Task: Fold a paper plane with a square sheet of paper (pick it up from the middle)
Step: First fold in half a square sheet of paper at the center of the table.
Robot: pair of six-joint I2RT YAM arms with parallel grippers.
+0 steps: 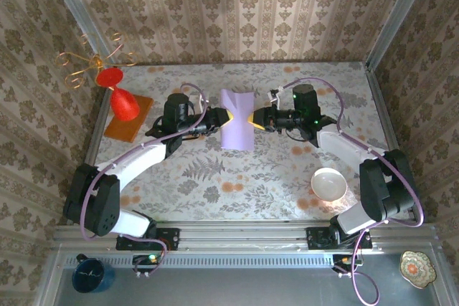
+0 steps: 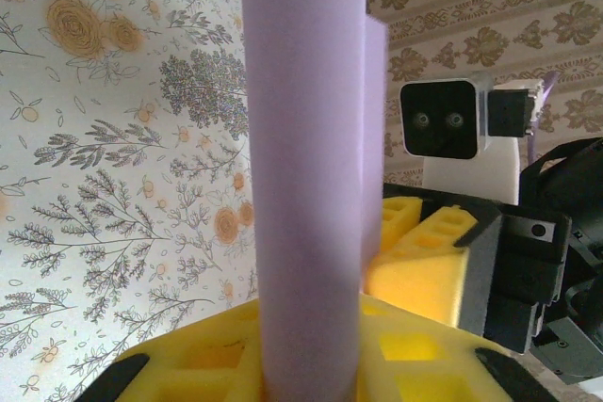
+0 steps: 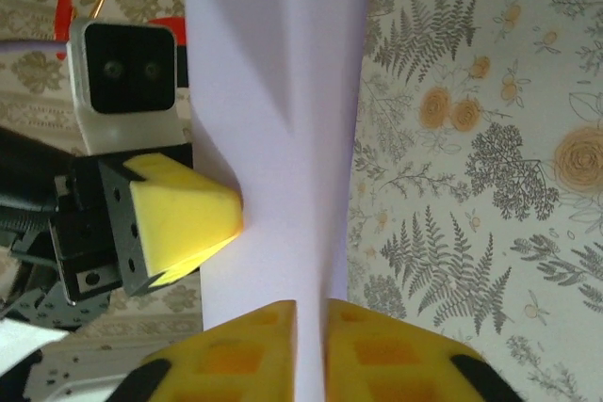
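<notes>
paper: square sheet of paper (image 1: pixel 237 137) held mid-counter (image 1: pixel 215 177), bunched at its waist | left pincer (image 1: pixel 222 121) and right pincer (image 1: pixel 253 120) each clenched on opposite edges | risk: pulling apart tears it; uneven squeeze skews the crease; loosened pinch drops it

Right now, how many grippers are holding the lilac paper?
2. The left gripper pinches the sheet of paper at its left edge, the right gripper at its right edge, opposite each other.
</notes>
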